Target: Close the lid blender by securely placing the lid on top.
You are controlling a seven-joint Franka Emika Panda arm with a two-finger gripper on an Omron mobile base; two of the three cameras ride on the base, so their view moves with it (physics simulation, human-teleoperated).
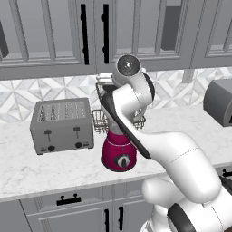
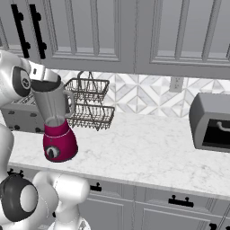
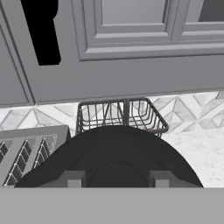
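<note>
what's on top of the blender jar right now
The black lid sits over the blender jar's mouth, with the gripper shut on it. Whether it is fully seated is hidden.

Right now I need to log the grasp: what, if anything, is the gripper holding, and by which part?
The gripper is shut on the lid, a black disc, gripped at its central knob.

A white robot arm (image 1: pixel 149 136) rises from the lower right and bends over a marble counter (image 1: pixel 27 167). Near the counter's front edge stands the blender (image 1: pixel 118 154), its magenta base (with a round grey dial) showing beneath the arm. A grey toaster (image 1: pixel 61 124) sits just beside it toward the left end. A wire basket (image 1: pixel 102 120) stands behind, against the tiled back wall. A dark appliance (image 1: pixel 218 102) occupies the right end.
</note>
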